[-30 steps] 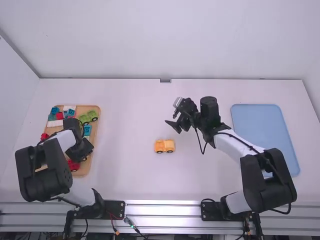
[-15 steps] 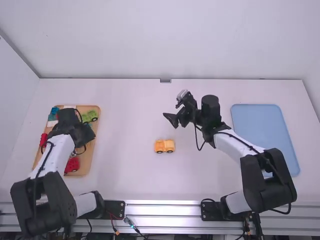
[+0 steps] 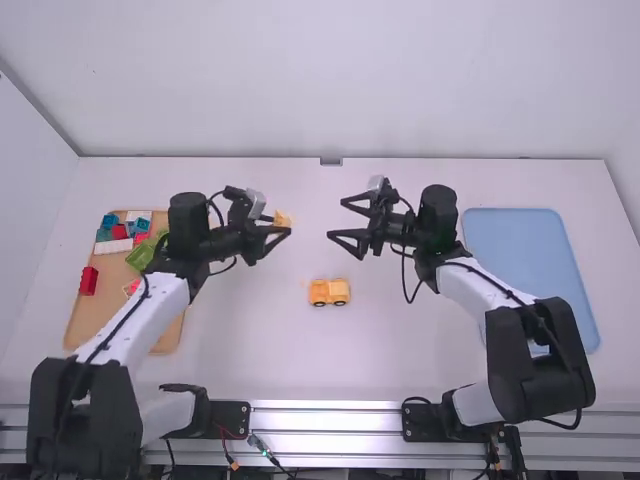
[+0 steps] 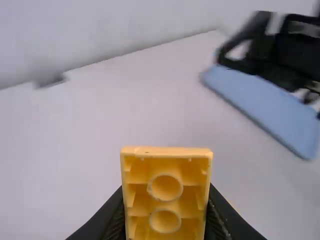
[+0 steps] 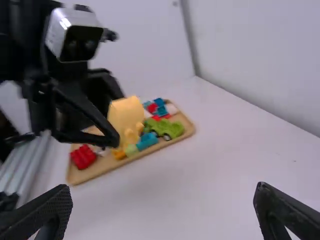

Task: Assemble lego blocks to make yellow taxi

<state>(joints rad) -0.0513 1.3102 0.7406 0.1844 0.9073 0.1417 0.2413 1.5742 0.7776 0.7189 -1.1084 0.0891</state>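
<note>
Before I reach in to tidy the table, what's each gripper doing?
Left gripper: shut on a yellow block.
Right gripper: open, nothing between its fingers.

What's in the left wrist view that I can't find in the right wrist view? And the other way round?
Left wrist view: the blue tray, and the hollow underneath of the yellow block, with two round rings inside.

Right wrist view: the wooden tray, with a red block, a green piece with wheels and a blue block on it.

Both: the yellow block, held up by the left gripper, plus the right gripper, open with nothing in it, and the white table.
</note>
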